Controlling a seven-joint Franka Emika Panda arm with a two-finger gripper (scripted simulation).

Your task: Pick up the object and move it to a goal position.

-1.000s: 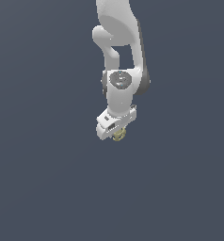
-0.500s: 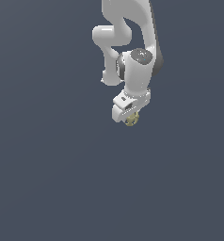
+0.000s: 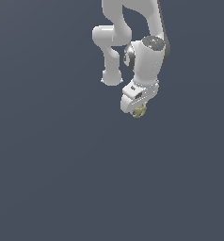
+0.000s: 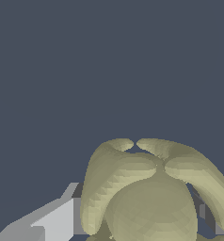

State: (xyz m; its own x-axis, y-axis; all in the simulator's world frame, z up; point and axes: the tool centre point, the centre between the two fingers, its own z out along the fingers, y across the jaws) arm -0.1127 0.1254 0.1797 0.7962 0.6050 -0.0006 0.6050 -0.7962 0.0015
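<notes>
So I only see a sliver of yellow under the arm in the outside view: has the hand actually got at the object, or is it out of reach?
Most likely yes: the hand appears closed on the object, which sits between its fingers in the wrist view, with nothing else in the way.

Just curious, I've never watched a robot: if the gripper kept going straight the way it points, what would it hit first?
Nothing shows ahead. The gripper, shut on the object, points at plain dark background; depth is unclear.
</notes>
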